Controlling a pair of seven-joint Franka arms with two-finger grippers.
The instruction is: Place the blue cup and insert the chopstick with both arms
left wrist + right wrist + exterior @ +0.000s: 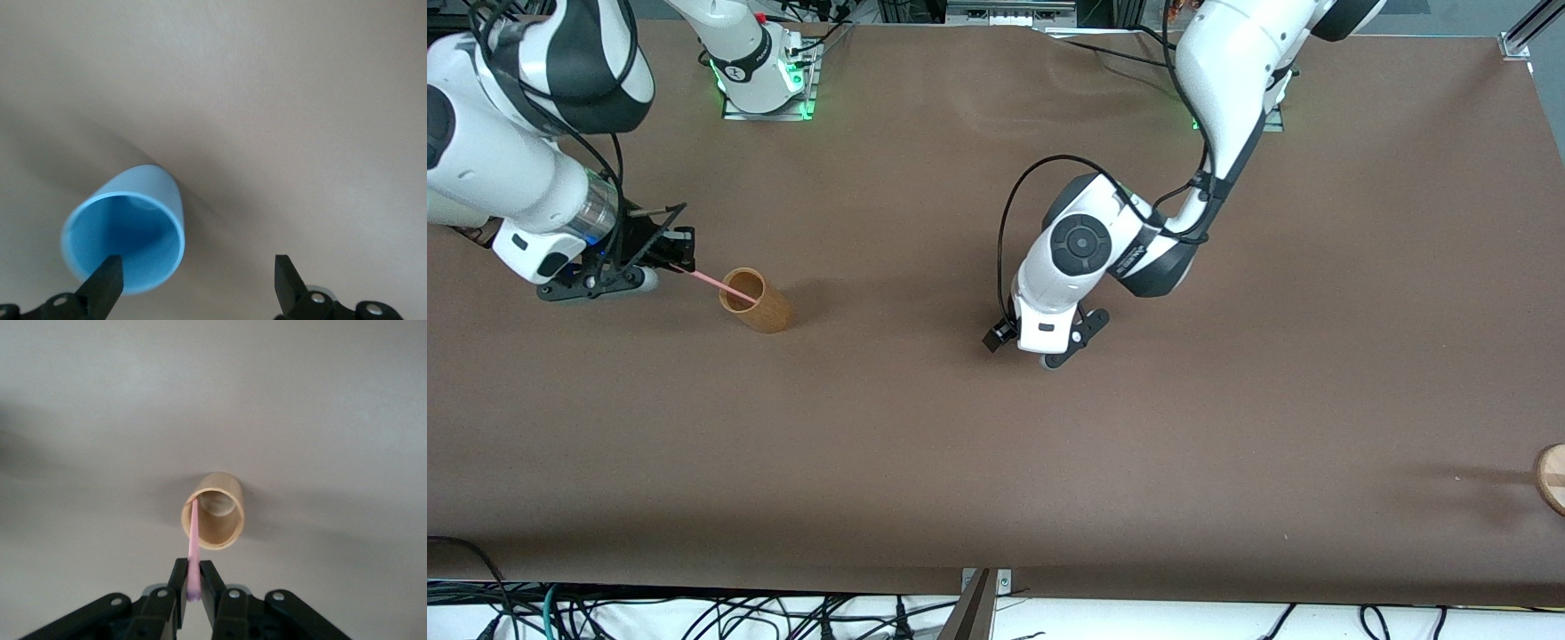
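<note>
The blue cup (127, 230) stands on the brown table with its mouth up, seen only in the left wrist view; in the front view the left arm's hand (1049, 329) covers it. My left gripper (197, 280) hangs over it, open wide, one fingertip (103, 283) overlapping the cup's rim and nothing gripped. My right gripper (194, 583), over the right arm's end of the table, is shut on the pink chopstick (193, 543). The chopstick (711, 282) slants down, and its free end reaches the mouth of a tan wooden cup (758, 302).
The tan wooden cup (215, 511) stands beside the right gripper. A round wooden piece (1552, 478) pokes in at the left arm's end, nearer the front camera. Cables (694, 613) run along the table's front edge.
</note>
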